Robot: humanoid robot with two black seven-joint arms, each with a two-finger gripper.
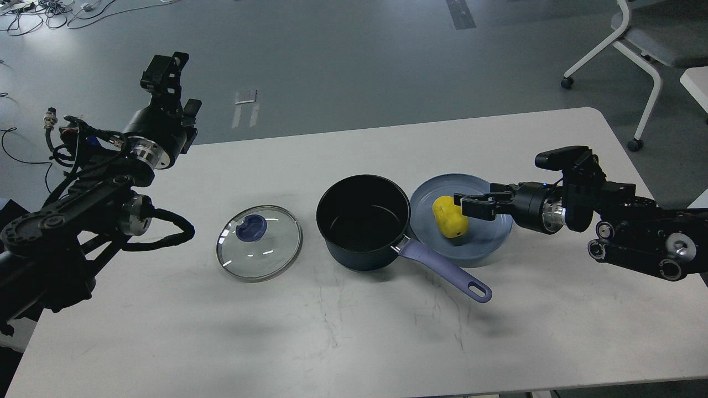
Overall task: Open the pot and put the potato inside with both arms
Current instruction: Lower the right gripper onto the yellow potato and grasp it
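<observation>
Potato sitting on blue plate, right gripper fingers spread at its near side, not yet closing. Saucepan uncovered just beyond. Risk: smooth potato squirting sideways off-centre. Left gripper raised, state unclear.

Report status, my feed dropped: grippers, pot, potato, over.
Left gripper raised clear, state unclear. Right gripper open beside the potato, which sits on the plate. Pot open, empty; lid on the table to its left. Nothing blocking.

Lidless pot, potato on plate
</observation>
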